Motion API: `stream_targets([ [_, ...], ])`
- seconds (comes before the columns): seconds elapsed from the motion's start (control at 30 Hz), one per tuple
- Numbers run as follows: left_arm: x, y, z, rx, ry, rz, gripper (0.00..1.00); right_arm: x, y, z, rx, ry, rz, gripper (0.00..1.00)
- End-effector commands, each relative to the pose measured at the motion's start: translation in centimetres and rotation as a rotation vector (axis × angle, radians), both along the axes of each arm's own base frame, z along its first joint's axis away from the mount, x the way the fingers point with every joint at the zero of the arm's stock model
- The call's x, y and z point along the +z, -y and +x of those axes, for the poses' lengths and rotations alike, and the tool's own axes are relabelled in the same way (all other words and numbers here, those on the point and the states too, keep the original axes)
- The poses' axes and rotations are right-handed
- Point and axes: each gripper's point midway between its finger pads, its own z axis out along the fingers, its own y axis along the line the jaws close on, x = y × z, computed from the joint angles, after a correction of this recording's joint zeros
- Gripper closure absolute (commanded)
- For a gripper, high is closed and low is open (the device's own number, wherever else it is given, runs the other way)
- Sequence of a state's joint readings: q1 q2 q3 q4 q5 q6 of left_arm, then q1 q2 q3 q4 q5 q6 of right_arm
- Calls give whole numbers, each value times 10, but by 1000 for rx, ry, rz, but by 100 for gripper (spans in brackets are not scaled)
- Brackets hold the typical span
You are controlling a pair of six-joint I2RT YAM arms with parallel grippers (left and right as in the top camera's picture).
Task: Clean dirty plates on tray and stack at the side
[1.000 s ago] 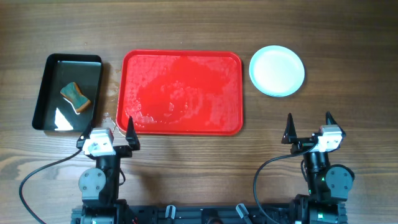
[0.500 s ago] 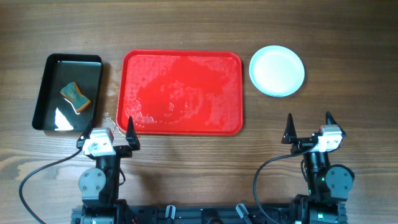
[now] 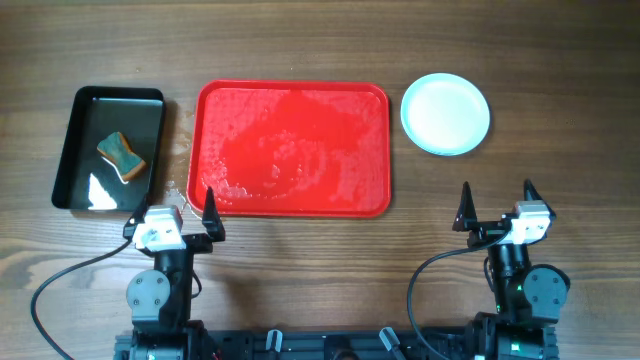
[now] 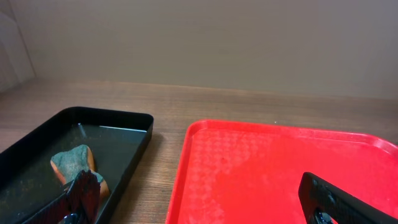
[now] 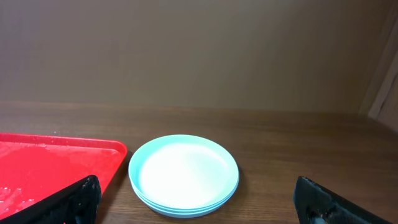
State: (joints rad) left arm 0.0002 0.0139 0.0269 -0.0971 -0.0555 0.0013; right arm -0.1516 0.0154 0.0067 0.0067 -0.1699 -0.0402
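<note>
The red tray lies at the table's middle with nothing on it; its surface looks wet. It also shows in the left wrist view and at the left of the right wrist view. The pale-blue plates sit stacked on the wood to the tray's right, clean on top; the stack shows in the right wrist view. My left gripper is open and empty at the tray's near left corner. My right gripper is open and empty, nearer than the plate stack.
A black tray with a teal and orange sponge stands left of the red tray; both show in the left wrist view. Water drops lie on the wood between the two trays.
</note>
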Motion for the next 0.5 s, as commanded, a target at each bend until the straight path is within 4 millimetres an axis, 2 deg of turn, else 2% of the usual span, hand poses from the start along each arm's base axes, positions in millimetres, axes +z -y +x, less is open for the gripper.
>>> stream_targets([
  [0.0,-1,-3,0,19,7,-12,0,1,4,0,-21,4,-13,0],
  [0.47,-1,-3,0,19,7,-12,0,1,4,0,-21,4,-13,0],
])
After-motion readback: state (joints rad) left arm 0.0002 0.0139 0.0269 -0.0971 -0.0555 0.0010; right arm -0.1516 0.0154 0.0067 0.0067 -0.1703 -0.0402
